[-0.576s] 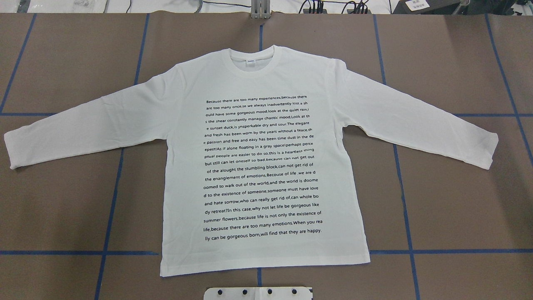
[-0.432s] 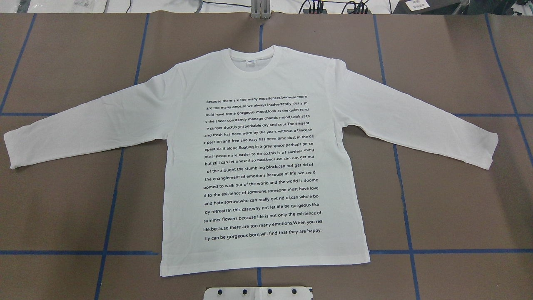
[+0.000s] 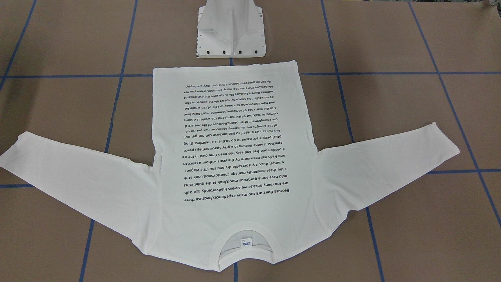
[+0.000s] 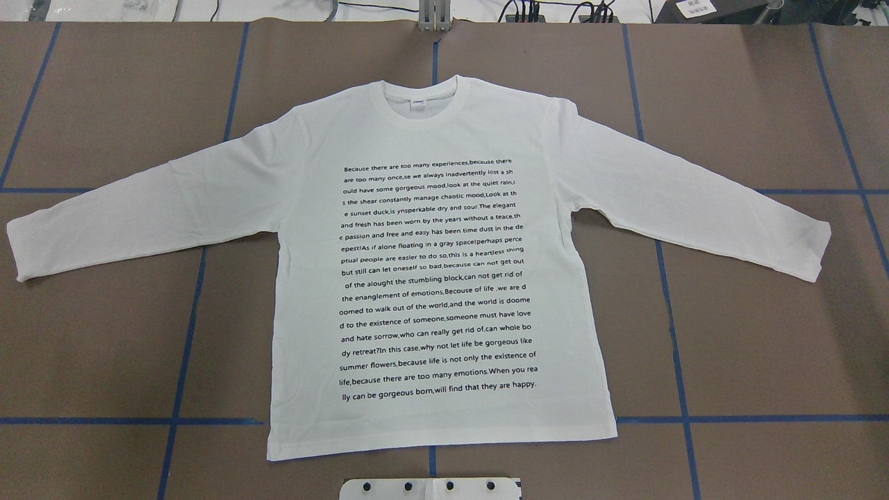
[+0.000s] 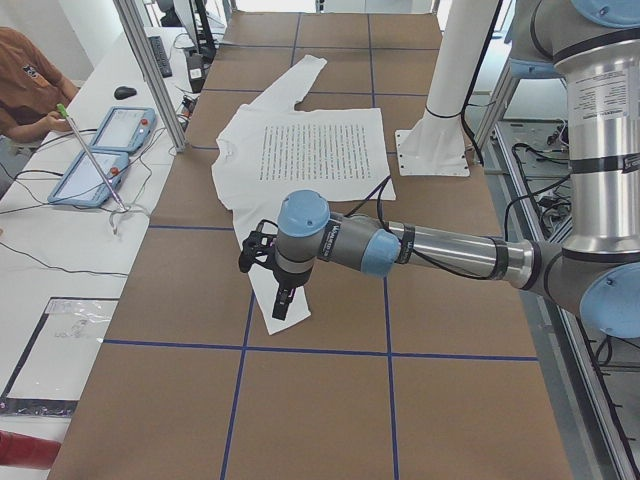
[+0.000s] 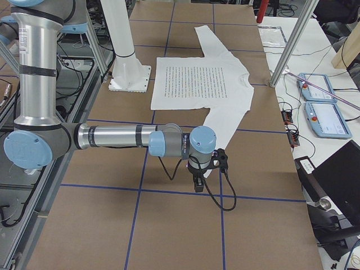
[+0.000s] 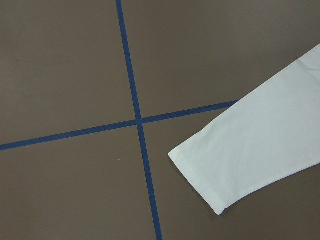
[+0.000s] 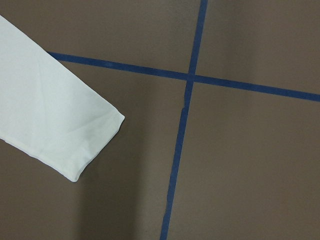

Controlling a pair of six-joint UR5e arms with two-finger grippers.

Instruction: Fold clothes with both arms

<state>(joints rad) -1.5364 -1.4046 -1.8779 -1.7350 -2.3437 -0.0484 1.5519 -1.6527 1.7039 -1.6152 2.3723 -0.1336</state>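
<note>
The white long-sleeved T-shirt [image 4: 437,125] lies flat on the brown table, black text block up, sleeves spread out; it also shows in the front-facing view [image 3: 235,215]. Its neck label [image 4: 419,103] is at the far collar. My left gripper [image 5: 282,302] hangs over the left sleeve cuff [image 7: 200,180]. My right gripper [image 6: 197,183] hangs over the right sleeve cuff [image 8: 95,145]. Both grippers show only in the side views, so I cannot tell whether they are open or shut. Neither arm shows in the overhead or front-facing views.
The white pedestal base [image 3: 231,35] stands just beyond the shirt's hem. Blue tape lines [image 4: 187,333] grid the table. An operator [image 5: 25,85] and control tablets [image 5: 110,145] are at a side bench. Aluminium posts [image 6: 295,39] stand at the table's edge.
</note>
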